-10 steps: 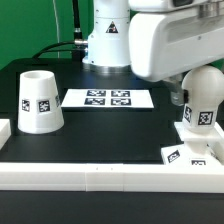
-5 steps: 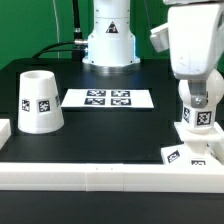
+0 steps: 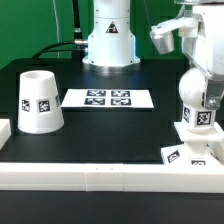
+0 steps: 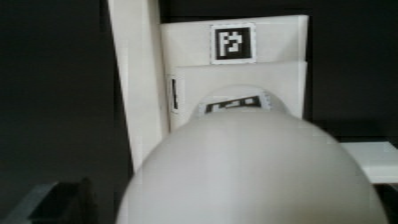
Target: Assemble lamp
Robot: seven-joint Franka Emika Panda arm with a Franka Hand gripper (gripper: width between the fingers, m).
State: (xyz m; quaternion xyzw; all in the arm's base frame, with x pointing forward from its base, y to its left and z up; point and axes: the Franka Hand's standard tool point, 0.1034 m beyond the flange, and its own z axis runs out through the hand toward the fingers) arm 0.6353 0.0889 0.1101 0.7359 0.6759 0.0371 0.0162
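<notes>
The ball-shaped white bulb (image 3: pixel 196 92) stands upright on the low sloped base (image 3: pixel 186 133) at the exterior view's right, tags facing the camera. My gripper (image 3: pixel 203 88) comes down over the bulb from above, a dark finger (image 3: pixel 210 97) lies against its side, and it is fully open. In the wrist view the bulb (image 4: pixel 231 165) fills the near field and leaves the jaws' fingers showing at both lower corners; the tagged base (image 4: pixel 231 70) lies beyond it. The tapered cup-like shade (image 3: pixel 40 100) stands alone at the exterior view's left, far from the gripper.
The marker board (image 3: pixel 108 99) lies flat mid-table in front of the arm's pedestal (image 3: pixel 108 40). A long white border rail (image 3: pixel 100 176) runs along the front edge, and a rail (image 4: pixel 132 90) also runs beside the base in the wrist view. A small white block (image 3: pixel 4 130) sits at the left edge.
The arm has turned in place over the bulb. Bulb, base and shade stay in place.
</notes>
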